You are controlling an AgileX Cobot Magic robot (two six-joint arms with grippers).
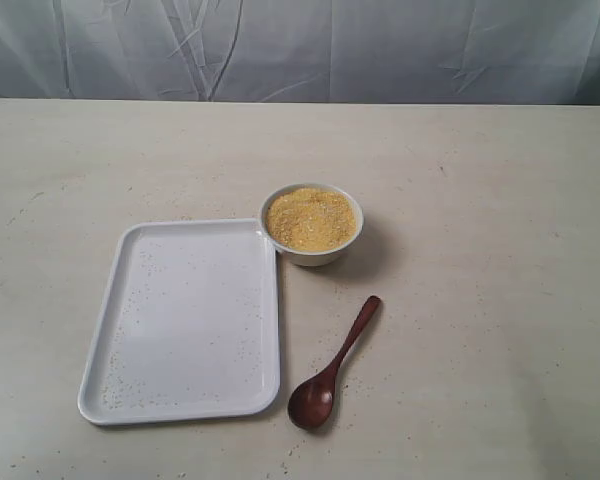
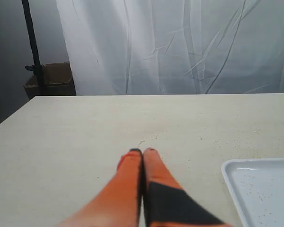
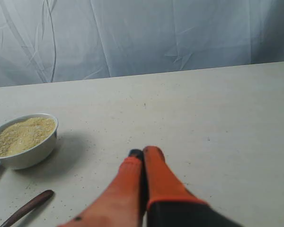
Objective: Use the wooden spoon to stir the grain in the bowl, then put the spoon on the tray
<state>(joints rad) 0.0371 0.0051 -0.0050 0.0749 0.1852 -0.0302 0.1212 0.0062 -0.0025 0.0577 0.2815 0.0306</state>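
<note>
Since both pairs of jaws are clenched empty and the wooden spoon [image 1: 332, 366] lies flat on the worktop [image 1: 480, 300] near the bowl [image 1: 320, 256], a shallow pinch could skid it and spill grain [image 1: 311, 218].

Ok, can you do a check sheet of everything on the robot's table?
Surface: pale table, bare where the arms are.
Job's things: bowl full of yellow grain, at the corner of the white tray; spoon lying on the table beside the tray.
Clutter: stray grains on the tray.
Grippers: left gripper shut, empty; right gripper shut, empty.
Cables: nothing seen.
Surroundings: white curtain; brown box and black pole.
</note>
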